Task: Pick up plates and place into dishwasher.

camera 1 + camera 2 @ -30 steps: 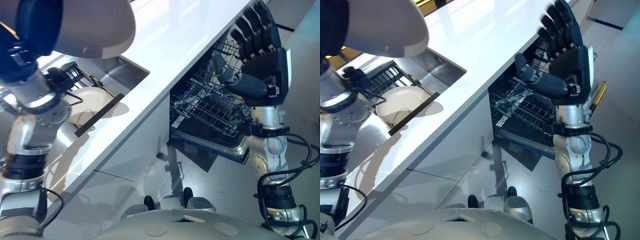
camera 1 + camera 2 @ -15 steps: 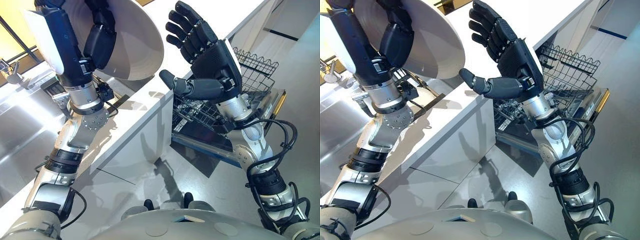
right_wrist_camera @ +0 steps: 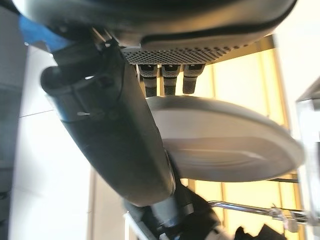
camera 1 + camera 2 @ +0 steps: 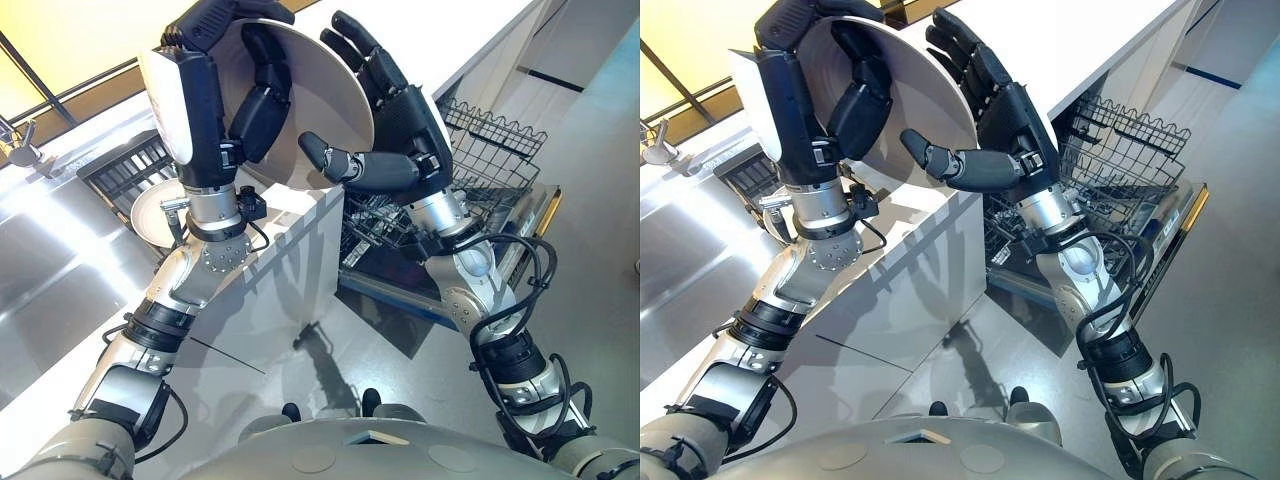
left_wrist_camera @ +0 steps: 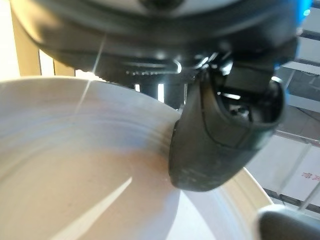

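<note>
Left hand (image 4: 235, 95) fingers clenched on round white ceramic plate (image 4: 325, 110) held above white bench (image 4: 300, 215); right hand (image 4: 395, 125), fingers released, should grip rim firmly before left lets go.

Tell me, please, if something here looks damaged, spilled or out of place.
Nothing stands out. The left robot hand grips a whole plate above the counter, the right robot hand is open beside it, and the dishwasher rack is pulled out.

Plate held up between both hands, above the counter's edge.
The left hand (image 4: 225, 100) grips the plate (image 4: 325, 110); the right hand (image 4: 400, 120) is just right of it. Dishwasher rack (image 4: 470, 160) lies right, below; a second plate (image 4: 150, 210) sits left.
</note>
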Motion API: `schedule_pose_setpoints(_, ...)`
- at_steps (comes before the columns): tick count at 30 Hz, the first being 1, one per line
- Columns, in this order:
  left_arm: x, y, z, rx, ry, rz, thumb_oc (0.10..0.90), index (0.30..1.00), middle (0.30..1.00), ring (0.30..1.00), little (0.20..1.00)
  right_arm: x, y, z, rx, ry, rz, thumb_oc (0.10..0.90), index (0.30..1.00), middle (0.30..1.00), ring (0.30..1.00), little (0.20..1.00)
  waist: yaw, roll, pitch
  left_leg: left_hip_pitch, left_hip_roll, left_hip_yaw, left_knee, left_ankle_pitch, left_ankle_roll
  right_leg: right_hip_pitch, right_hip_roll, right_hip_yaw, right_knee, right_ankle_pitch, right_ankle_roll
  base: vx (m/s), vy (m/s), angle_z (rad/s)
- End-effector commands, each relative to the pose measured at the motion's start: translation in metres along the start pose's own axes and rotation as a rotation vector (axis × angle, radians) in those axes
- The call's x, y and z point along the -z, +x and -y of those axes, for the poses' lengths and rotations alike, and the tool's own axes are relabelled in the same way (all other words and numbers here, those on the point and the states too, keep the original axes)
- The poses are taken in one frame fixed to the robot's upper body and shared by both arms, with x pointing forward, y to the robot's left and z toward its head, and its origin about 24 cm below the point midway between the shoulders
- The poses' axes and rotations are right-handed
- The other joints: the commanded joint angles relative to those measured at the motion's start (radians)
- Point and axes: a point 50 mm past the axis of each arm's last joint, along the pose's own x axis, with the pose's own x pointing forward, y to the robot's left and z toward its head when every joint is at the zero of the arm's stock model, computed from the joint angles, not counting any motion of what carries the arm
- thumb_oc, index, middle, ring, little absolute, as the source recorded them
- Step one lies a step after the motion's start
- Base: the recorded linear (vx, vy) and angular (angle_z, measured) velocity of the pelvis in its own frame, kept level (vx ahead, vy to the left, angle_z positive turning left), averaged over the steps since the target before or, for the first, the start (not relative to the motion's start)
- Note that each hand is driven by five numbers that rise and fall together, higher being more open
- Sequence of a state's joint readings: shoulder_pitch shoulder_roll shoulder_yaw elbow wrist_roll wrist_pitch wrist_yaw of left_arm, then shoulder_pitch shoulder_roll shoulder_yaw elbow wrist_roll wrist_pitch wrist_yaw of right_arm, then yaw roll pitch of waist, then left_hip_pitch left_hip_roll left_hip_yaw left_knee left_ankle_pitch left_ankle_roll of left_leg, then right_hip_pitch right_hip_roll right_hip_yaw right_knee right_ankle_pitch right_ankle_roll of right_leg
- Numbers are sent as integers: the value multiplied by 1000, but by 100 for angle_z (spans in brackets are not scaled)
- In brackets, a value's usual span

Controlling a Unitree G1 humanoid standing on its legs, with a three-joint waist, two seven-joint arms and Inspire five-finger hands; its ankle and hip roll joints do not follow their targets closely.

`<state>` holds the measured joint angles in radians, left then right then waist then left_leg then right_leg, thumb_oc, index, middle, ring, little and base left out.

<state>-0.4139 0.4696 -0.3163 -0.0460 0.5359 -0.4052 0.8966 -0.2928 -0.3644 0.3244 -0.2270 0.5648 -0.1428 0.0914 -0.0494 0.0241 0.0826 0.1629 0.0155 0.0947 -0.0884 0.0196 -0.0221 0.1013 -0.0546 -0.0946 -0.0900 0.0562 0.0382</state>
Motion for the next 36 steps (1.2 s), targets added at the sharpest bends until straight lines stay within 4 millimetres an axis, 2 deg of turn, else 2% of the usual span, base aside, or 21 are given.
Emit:
schedule_pose_setpoints(1,-12,29,12,-20,-91,128,100,300,300,300,200,-35,28,-7,-15,-2,215,800,900,900,900,900,9,-7,-66,-30,-60,-12,38,-107,42,-17,61,-36,142,-184,5,34,-12,0)
schedule_pose_setpoints(2,-14,28,14,-8,-105,130,100,300,300,300,200,-32,29,-7,-1,2,202,344,509,509,509,444,9,-7,-66,-31,-60,-13,37,-107,42,-17,61,-37,141,-184,5,0,0,0)
schedule_pose_setpoints(3,-15,28,16,-4,-115,133,100,300,300,300,200,-31,29,-7,12,0,193,344,509,509,509,444,9,-7,-66,-30,-60,-14,37,-107,42,-16,61,-37,140,-184,5,0,0,0)
schedule_pose_setpoints(4,-17,27,17,-2,-124,133,100,300,300,300,200,-30,29,-6,19,2,187,100,300,300,300,200,9,-6,-65,-30,-60,-15,35,-106,42,-16,61,-37,140,-184,5,0,0,0)
schedule_pose_setpoints(10,-26,26,19,13,-173,150,100,300,300,300,200,-22,27,-3,69,5,155,100,300,300,300,200,9,-3,-62,-28,-62,-21,29,-104,44,-17,63,-36,142,-186,5,0,0,0)
schedule_pose_setpoints(16,-30,20,23,84,-285,63,100,300,300,300,200,-22,23,-3,104,8,174,100,300,300,300,200,16,-2,-54,-31,-68,-26,40,-110,50,-17,61,-37,143,-186,7,0,0,0)
schedule_pose_setpoints(20,-26,5,30,166,-442,-92,100,300,300,300,200,-21,20,-1,135,5,174,100,300,300,300,200,24,-5,-48,-33,-69,-28,48,-114,53,-15,60,-40,140,-184,9,0,0,0)
schedule_pose_setpoints(25,-28,-12,35,251,-602,-173,100,300,300,300,200,-16,15,7,176,17,142,100,300,300,300,200,30,-9,-41,-32,-68,-28,48,-114,55,-15,62,-41,139,-182,8,0,0,0)
schedule_pose_setpoints(27,-26,-16,38,292,-722,-235,289,462,462,462,389,-13,14,11,191,18,130,100,300,300,300,200,31,-10,-39,-31,-67,-30,45,-111,54,-13,63,-42,136,-180,7,0,0,0)
schedule_pose_setpoints(28,-25,-16,39,294,-765,-263,800,900,900,900,900,-13,14,13,199,9,129,100,300,300,300,200,32,-10,-39,-31,-66,-31,43,-110,53,-12,63,-44,136,-180,7,0,0,0)
schedule_pose_setpoints(31,-19,-15,40,301,-876,-336,800,900,900,900,900,-19,16,23,231,-28,155,100,300,300,300,200,35,-10,-38,-30,-65,-37,39,-106,52,-10,62,-52,134,-180,7,9,-10,1)
schedule_pose_setpoints(36,-3,-1,31,332,-835,-390,800,900,900,900,900,-48,25,43,311,-159,257,100,300,300,300,200,47,-9,-42,-33,-63,-51,36,-101,47,-5,61,-68,131,-184,5,18,-28,8)
